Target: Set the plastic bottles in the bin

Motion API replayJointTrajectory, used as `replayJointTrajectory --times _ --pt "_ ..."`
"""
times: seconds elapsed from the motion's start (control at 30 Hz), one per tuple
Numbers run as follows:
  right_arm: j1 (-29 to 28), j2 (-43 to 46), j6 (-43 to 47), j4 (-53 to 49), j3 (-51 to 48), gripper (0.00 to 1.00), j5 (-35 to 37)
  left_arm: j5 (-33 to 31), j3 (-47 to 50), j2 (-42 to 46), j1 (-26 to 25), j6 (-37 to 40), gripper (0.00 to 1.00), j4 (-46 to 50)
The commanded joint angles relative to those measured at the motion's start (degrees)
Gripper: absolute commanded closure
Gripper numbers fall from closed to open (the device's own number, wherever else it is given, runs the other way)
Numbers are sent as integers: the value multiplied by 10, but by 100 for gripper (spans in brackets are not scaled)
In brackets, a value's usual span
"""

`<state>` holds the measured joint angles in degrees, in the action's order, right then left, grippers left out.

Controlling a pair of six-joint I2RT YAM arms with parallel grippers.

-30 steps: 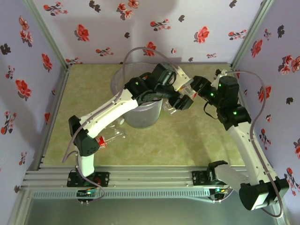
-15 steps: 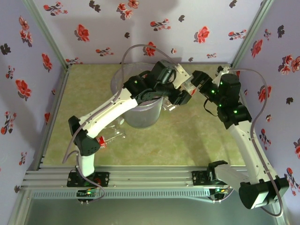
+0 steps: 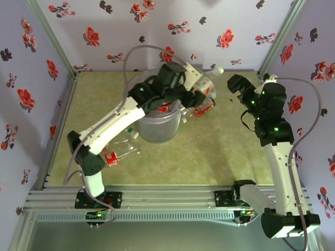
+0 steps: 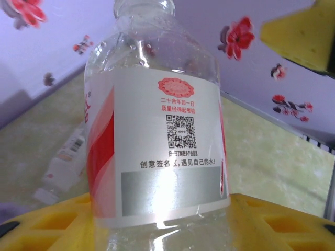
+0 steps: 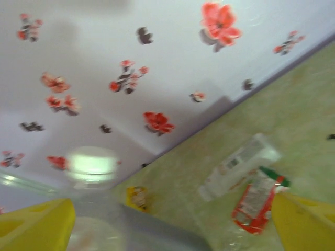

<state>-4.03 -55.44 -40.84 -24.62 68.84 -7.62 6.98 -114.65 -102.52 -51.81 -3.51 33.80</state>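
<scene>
At the near edge of the table, just past the metal rail [image 3: 167, 196], a crushed red-labelled bottle [image 3: 111, 159] lies on the green mat [image 3: 209, 157] beside the left arm's lower link. Another clear bottle [image 3: 128, 151] lies just beyond it.

Beyond them the bin [image 3: 157, 132] stands upright, its rolled rim partly covered by the left arm. A patch of red label [image 3: 165, 107] shows inside it; how many bottles lie within I cannot tell.

By the bin's far-right rim the left gripper [image 3: 200, 93] pinches a clear water bottle [image 4: 157, 141] in the air. Its yellow fingers [image 4: 272, 225] press on either side of the lower body, under a white-and-red label with a QR code. The bottle is tilted, with its white cap [image 3: 220, 69] pointing to the far right.

The right gripper [image 3: 236, 86] hangs apart from that cap, further right, its fingers spread wide with nothing between them.

In the right wrist view, a pale-labelled bottle [image 5: 235, 167] lies on the mat touching a green-capped bottle [image 5: 259, 201] with a red label. A small yellow-labelled bottle [image 5: 137, 197] sits nearer the wall.

Flowered walls [image 3: 209, 31] close the left, far and right sides. The mat between the bin, the right arm and the near rail lies bare.
</scene>
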Motion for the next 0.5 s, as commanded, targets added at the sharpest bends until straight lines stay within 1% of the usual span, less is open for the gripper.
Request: replayJointTrajectory --times 0.0,0.07,0.17,0.27,0.37,0.47 --pt "4 -19 43 -73 1 5 62 -18 34 82 35 -26 43 -67" --pt "4 -40 41 -68 -16 7 62 -33 66 113 63 -34 43 -68" --pt "2 -73 26 -41 -39 10 42 -50 120 152 107 -51 44 -66" --pt "-12 -99 16 -12 -51 11 40 -62 186 179 144 -65 45 -94" --pt "-27 -122 16 5 -51 11 48 -66 257 193 167 -77 45 -154" --pt "-36 -148 17 12 -47 11 54 -61 305 197 172 -88 47 -202"
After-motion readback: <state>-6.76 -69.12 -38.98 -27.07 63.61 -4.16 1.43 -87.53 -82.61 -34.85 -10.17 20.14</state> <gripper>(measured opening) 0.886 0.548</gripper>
